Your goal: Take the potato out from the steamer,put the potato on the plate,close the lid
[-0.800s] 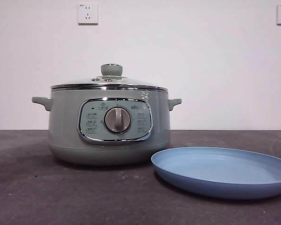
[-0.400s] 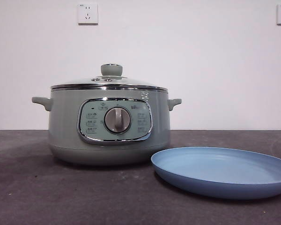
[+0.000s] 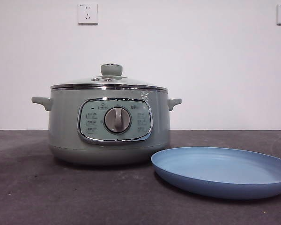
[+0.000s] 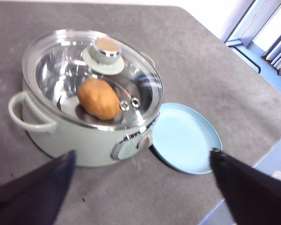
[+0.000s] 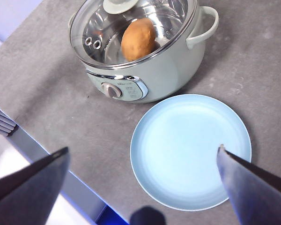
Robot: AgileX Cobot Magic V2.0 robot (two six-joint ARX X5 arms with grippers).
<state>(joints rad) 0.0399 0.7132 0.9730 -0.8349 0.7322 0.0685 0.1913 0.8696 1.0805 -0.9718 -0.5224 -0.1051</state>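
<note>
Potato (image 4: 99, 98) in lidded steamer (image 3: 109, 123), plate (image 3: 223, 171) alongside.

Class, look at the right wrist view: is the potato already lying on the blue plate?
No. The potato lies inside the steamer under the closed glass lid, and the plate holds nothing.

Pale sage-green steamer (image 3: 109, 126) upright on the surface, closed by clear glass lid (image 4: 91, 75) with green knob. Orange-brown oval potato (image 5: 138, 39) lying inside, seen through the glass. Light-blue plate (image 3: 225, 172) empty, just beside the steamer.
</note>
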